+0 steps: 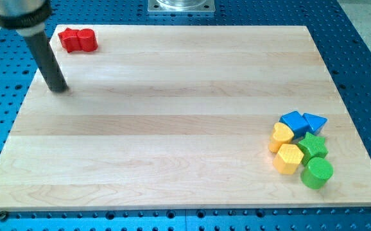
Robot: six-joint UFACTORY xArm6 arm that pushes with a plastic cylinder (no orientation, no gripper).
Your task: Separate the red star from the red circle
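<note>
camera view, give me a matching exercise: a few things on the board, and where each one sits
Things:
1. red blocks
2. my tip
3. green cylinder
4. blue triangle

Places:
A. lowest in the cluster at the view's right
B. the view's top left corner
C. top right of the cluster
D. just below and left of the red blocks, apart from them

Pairs: 1-B, 2-D, 3-A, 4-C

Straight dark rod, my tip (60, 89)

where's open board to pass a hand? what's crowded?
Free: the whole middle of the wooden board, from my tip rightward, plus the bottom-left. Crowded: top-left corner, where the red star touches the red circle, and the bottom-right cluster, from the blue blocks down to the green cylinder.
</note>
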